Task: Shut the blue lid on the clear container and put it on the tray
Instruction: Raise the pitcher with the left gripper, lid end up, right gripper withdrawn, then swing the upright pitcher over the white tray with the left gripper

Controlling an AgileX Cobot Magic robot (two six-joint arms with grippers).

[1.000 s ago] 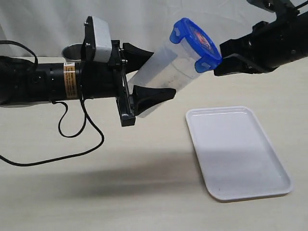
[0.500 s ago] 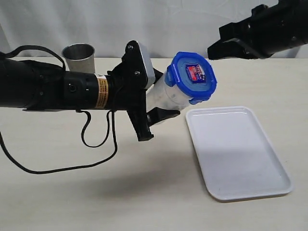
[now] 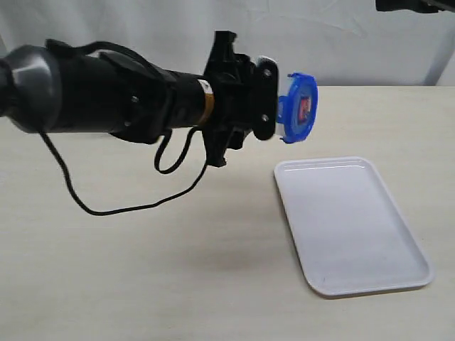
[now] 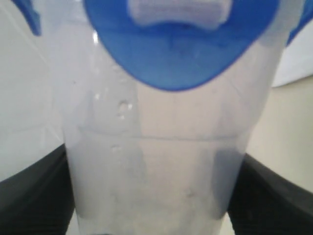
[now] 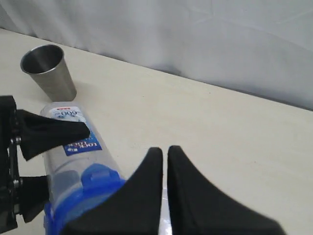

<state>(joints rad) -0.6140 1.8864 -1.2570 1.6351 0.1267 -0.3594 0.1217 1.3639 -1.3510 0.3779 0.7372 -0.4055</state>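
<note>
Clear container (image 4: 161, 161) capped with blue lid (image 3: 298, 108), sideways, aloft near tray (image 3: 355, 277). Left fingers (image 4: 29, 196) clamp its body; right fingers (image 5: 190, 196) pressed together, empty. Lid seems on; placing on tray remains.

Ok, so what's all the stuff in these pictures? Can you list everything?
blue lid: one, blue with a little sticker, on the mouth of the clear container, up in the air.
clear container: one, see-through with a blue-and-white label, held tipped over above the table.
tray: one, white, flat on the table, nothing on it.
steel cup: one, shiny grey, standing on the table near the cloth.
cable: one, black, looping from the left arm down to the table.
table: one, pale beige, under everything.
cloth: one, white, behind the table.
left gripper: one, black, closed around the clear container.
right gripper: one, black, shut, holding nothing.
</note>
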